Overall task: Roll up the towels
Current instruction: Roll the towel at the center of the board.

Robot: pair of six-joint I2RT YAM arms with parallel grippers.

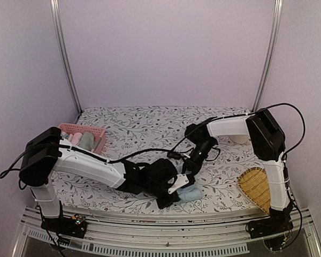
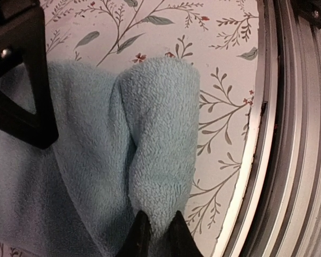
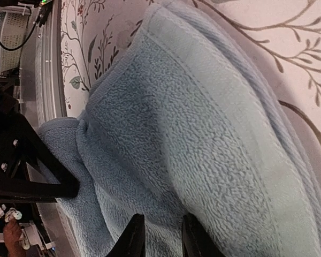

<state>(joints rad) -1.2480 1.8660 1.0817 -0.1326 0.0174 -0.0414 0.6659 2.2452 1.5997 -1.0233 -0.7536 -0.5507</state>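
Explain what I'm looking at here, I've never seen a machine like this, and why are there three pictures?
These are two robot arms bolted at the near edge of a table with a flowered cloth. The wide picture comes from a fixed camera above and behind them; the other two come from small cameras on each wrist, looking past that arm's own fingers. Both arms meet over a light blue towel near the front edge. The left claw pinches a rolled fold of it. The right claw presses against the same towel; whether it grips it is unclear. At the back left sits a pink basket with rolled cloths inside, and at the right a woven tray.
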